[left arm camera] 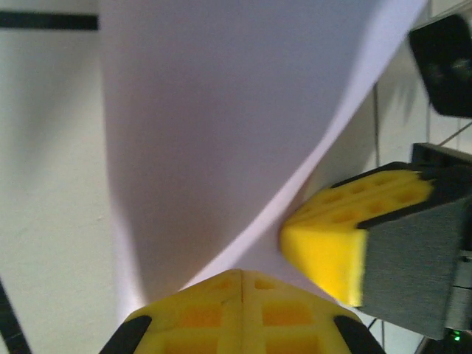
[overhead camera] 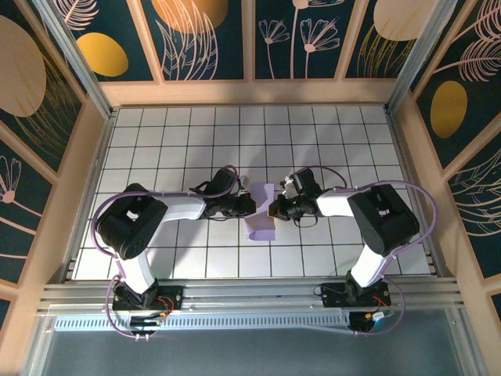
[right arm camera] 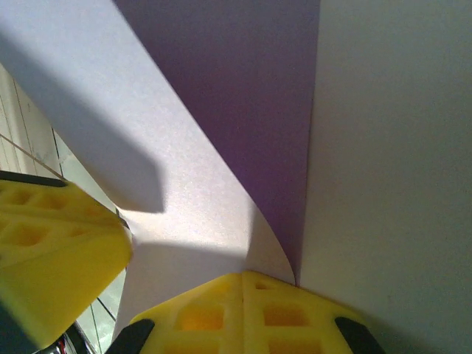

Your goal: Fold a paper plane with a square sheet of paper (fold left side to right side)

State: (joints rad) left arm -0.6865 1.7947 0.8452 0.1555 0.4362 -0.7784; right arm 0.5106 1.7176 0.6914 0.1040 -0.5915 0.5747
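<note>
We see left tool point(overhead camera: 252, 205) clamped on the purple sheet of paper point(overhead camera: 261, 229), right tool point(overhead camera: 274, 210) clamped on it opposite, paper curving between them over our tiled counter point(overhead camera: 313, 149)

The thin lavender-purple square sheet of paper point(left arm camera: 221, 147) looked smooth and matt, with a faint satin sheen where light struck it. The yellow moulded plastic fingers point(left arm camera: 199, 317) of the left gripper point(left arm camera: 242, 274) were matt and dimpled with square pockets. The white gridded tabletop point(overhead camera: 180, 133) appeared smooth and slightly glossy. The ribbed silver metal rail point(overhead camera: 235, 319) looked dull, and the pale frame point(overhead camera: 250, 92) resembled matt wood.
</note>
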